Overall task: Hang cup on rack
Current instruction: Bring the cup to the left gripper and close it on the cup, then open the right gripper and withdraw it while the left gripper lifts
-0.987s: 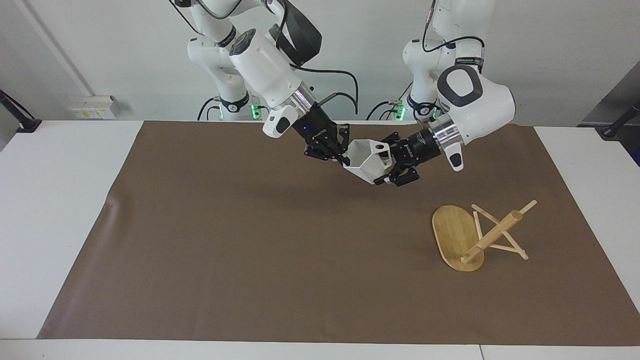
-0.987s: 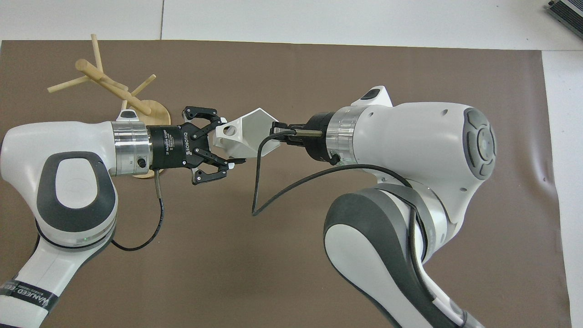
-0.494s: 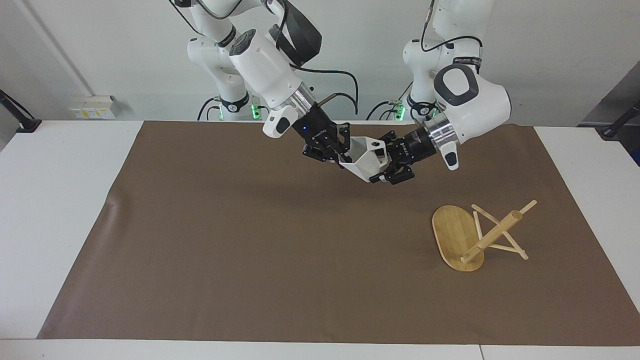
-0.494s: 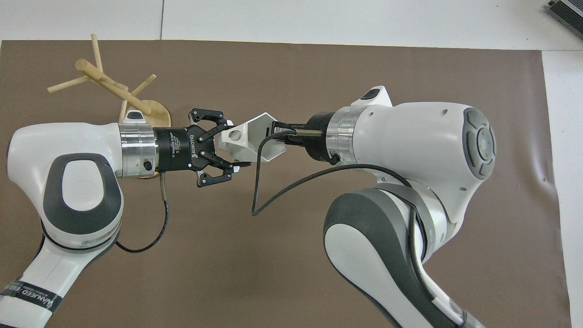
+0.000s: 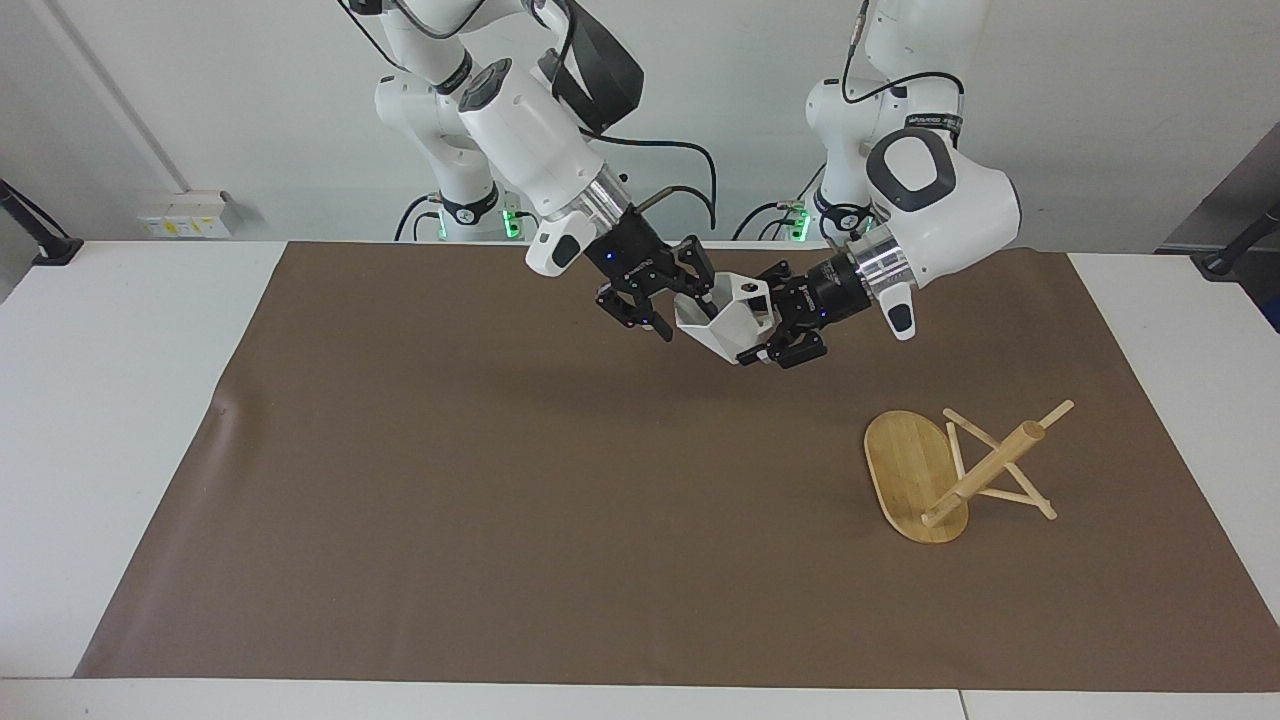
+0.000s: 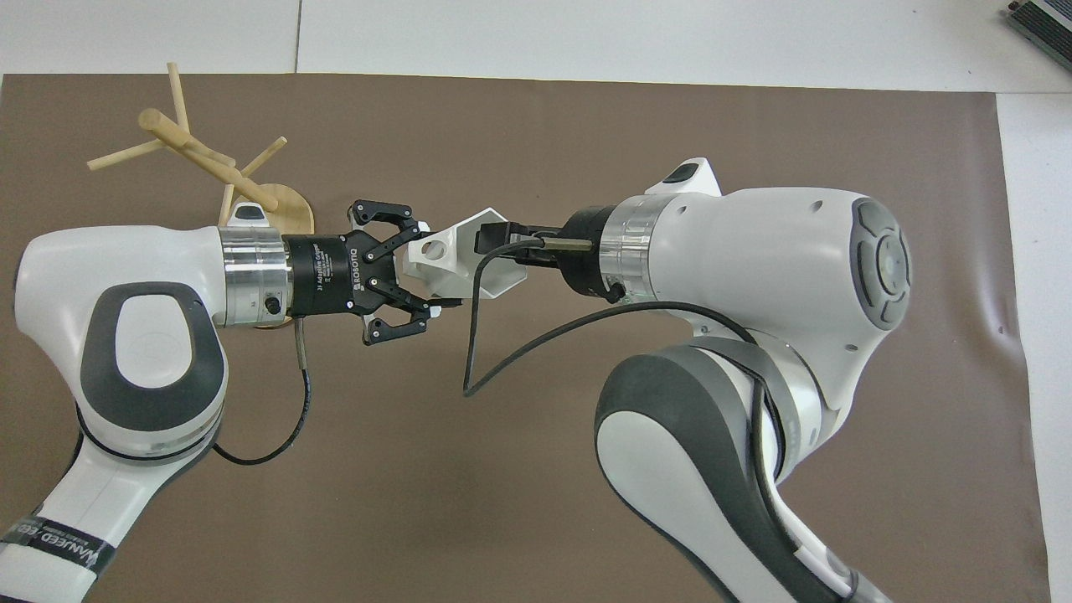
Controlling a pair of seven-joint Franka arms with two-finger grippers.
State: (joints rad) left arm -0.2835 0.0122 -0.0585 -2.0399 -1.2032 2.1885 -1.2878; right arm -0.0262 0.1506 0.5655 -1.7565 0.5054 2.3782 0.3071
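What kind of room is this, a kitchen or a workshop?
Most likely a robotics lab: two white robot arms mounted at a white table under a brown mat, handling a lone cup near a mug rack.

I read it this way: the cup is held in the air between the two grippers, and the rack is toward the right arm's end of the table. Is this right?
Not quite. The rack is toward the left arm's end of the table, as the facing view shows. The rest holds: the cup is in the air between the left gripper and the right gripper.
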